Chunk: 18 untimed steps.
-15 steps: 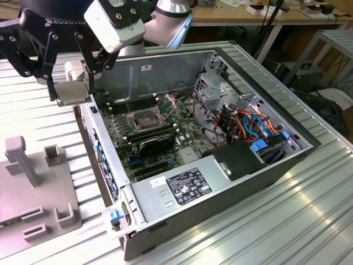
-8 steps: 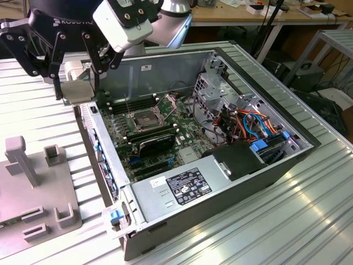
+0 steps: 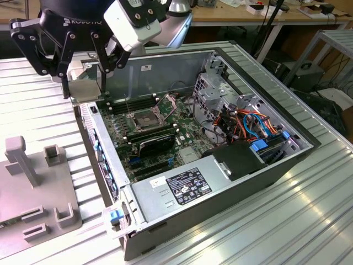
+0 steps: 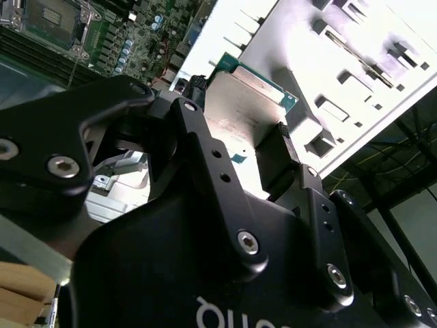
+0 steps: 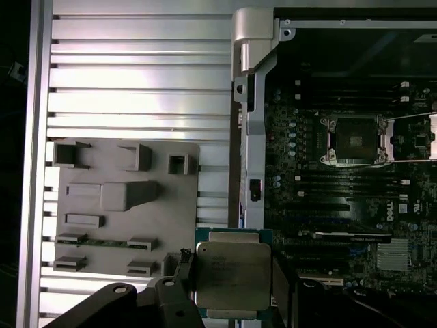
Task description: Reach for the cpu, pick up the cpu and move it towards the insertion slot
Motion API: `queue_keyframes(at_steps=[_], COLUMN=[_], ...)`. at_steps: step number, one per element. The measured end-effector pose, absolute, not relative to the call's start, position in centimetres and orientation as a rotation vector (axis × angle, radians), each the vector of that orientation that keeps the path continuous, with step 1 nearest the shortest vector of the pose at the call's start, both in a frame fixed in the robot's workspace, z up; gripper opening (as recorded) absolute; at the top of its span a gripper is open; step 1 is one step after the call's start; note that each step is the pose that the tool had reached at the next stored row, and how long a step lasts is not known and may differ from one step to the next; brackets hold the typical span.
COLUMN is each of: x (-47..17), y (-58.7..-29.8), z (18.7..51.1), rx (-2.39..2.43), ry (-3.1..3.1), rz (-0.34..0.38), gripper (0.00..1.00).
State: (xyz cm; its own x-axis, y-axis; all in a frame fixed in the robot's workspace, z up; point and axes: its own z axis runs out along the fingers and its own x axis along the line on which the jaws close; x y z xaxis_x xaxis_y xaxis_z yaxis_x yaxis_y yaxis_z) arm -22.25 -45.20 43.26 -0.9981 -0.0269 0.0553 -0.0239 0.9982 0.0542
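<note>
Gripper (image 4: 239, 137): black, two-fingered, linkage-type. Jaws closed partway onto the cpu, one finger on each of two opposite edges; chip held clear of every surface.

Cpu (image 5: 232, 275): thin square chip, silvery-tan metal lid on a green substrate with a teal rim. In both wrist views it sits flat between the fingertips (image 4: 193, 89), lid facing the cameras. In the first wrist view it hangs over the boundary between the ribbed table and the near wall of the computer case.

Gripper in the exterior view (image 3: 83, 83): high at the far left of that view, above the far left corner of the open case, fingers pointing down; a pale plate is just visible between them.

Insertion slot (image 3: 142, 120): square socket with shiny metal frame and dark centre, retention frame open, on the green motherboard (image 3: 165, 138) inside the case. It lies well apart from the held chip, toward the exterior view's right of the gripper.

Computer case (image 3: 265, 165): lying on its side, lid off. Contains long black memory slots (image 5: 341, 181) beside the socket, a grey power supply (image 3: 182, 187) at the near end, and orange and blue cables (image 3: 248, 124) at the right.

Grey fixture tray (image 5: 123, 205): moulded holders, resting on the ribbed aluminium table (image 3: 38, 94) left of the case.
</note>
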Motion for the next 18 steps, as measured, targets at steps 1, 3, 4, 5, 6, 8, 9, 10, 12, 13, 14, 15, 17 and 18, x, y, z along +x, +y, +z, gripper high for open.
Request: queue_keyframes(at_steps=[1,3,4,5,6,8,9,10,12,13,14,15,17,18], x=[-22.2,-22.0,-21.9,-21.8,-21.7,-21.4,-20.9,-20.6,-20.0,-19.7,-19.4,-19.1,-18.5,-18.2], y=[-45.2,-45.2,-45.2,-45.2,-45.2,-45.2,-45.2,-45.2,-45.1,-45.1,-45.0,-44.9,-44.5,-44.3], z=[43.3,43.3,43.2,43.2,43.2,43.2,43.2,43.2,43.2,43.1,43.1,43.1,43.0,43.0], rx=[0.039,0.039,0.039,0.039,0.039,0.039,0.039,0.039,0.039,0.039,0.039,0.039,0.04,0.04], ry=[-3.084,-3.084,-3.084,-3.084,-3.084,-3.084,-3.084,-3.084,-3.084,-3.085,-3.086,-3.087,-3.089,-3.09], rz=[-0.082,-0.083,-0.083,-0.083,-0.083,-0.083,-0.083,-0.082,-0.083,-0.083,-0.083,-0.083,-0.082,-0.083], gripper=[0.54,0.54,0.54,0.54,0.54,0.54,0.54,0.54,0.54,0.54,0.54,0.54,0.54,0.54])
